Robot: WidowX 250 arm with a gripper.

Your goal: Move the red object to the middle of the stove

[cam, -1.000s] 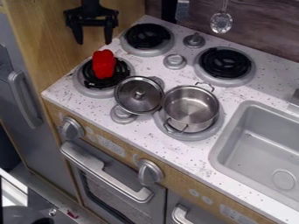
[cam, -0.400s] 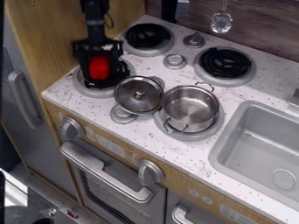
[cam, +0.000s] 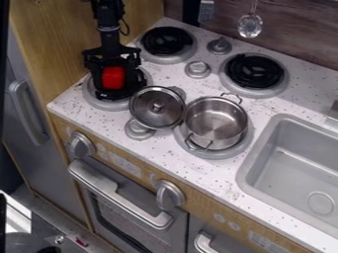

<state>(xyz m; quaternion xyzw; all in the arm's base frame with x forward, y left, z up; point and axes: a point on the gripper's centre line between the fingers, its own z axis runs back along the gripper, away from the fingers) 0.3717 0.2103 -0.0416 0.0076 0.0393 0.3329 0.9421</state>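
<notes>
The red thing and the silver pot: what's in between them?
In the camera view, a round lid is between the red thing and the silver pot, next to the edge of a burner.

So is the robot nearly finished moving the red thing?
Not yet. Reaching looks done: the black gripper is down at the red object. Whether it's gripped, I can't tell. It's at the round black-and-grey burner near the wooden side panel, so lifting, carrying to the middle of the white speckled stovetop and releasing are left.
</notes>
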